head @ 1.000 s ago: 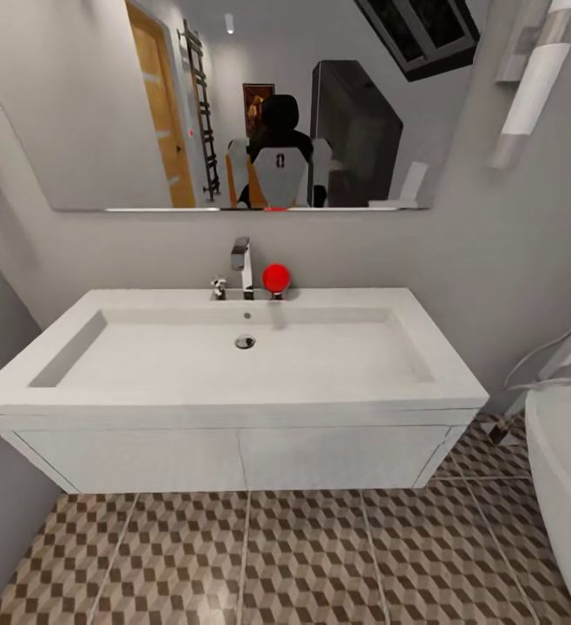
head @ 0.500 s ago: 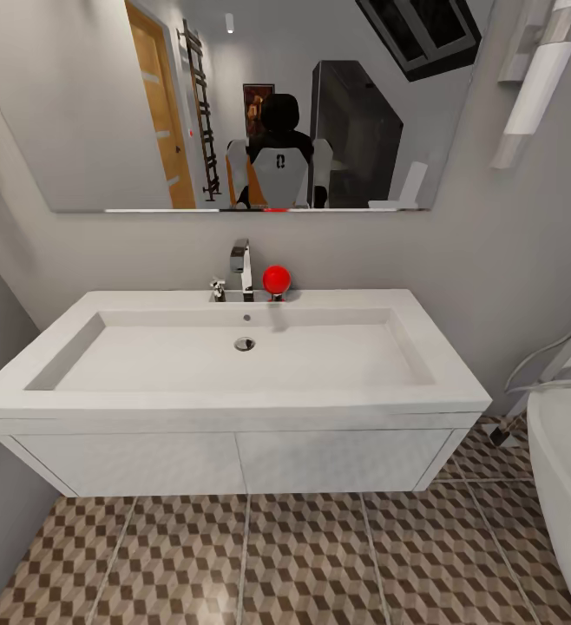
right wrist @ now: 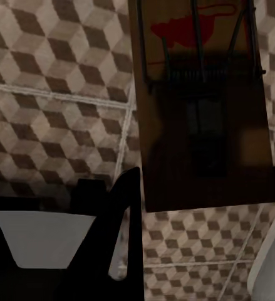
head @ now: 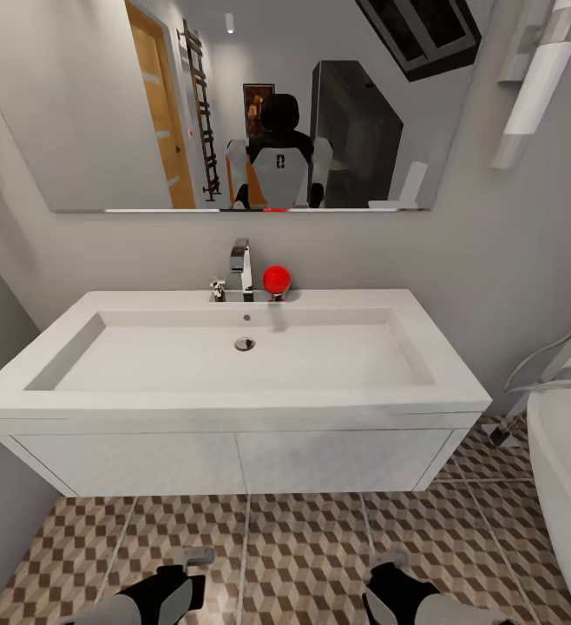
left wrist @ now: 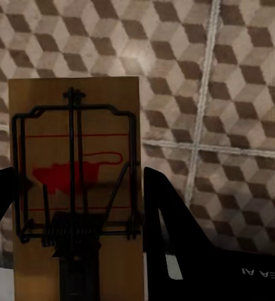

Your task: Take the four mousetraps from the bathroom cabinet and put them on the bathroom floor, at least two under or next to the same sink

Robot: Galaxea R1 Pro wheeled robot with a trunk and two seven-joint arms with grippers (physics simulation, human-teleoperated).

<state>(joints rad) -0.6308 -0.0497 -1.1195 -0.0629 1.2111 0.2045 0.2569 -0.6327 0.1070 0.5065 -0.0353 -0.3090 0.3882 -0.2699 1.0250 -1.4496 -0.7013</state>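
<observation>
Our left claw [left wrist: 74, 251] is clenched on a tan mousetrap [left wrist: 74, 157]: in the left wrist view the flat wooden board stands between the two dark fingers [left wrist: 168, 226], its black wire frame and spring facing the camera over a red printed mark. Our right claw [right wrist: 200, 207] grasps a second mousetrap [right wrist: 200, 113], a darker, shadowed board with the same wire bar and red mark, held between a dark finger [right wrist: 121, 207] and the other at the view's edge. Both traps hang above the bathroom floor [left wrist: 237, 81], apart from it, with the brown, beige and white cube tiles and pale grout lines behind them.

In the head view we see the two arms low in front of us, the left claw [head: 177, 590] and the right claw [head: 390, 586] over the tiled floor [head: 303, 538] just before the vanity. Beyond them the white vanity [head: 233, 460] hangs on the wall, carrying the wide rectangular sink [head: 242, 356] with its drain [head: 245, 344]. At the basin's back stand the chrome tap [head: 241, 265] and, just beside it, the red ball knob [head: 276, 279]. A white bathtub [head: 567, 469] edges in at the right. Above the sink, the mirror [head: 103, 130] reflects our own trunk and an orange door.
</observation>
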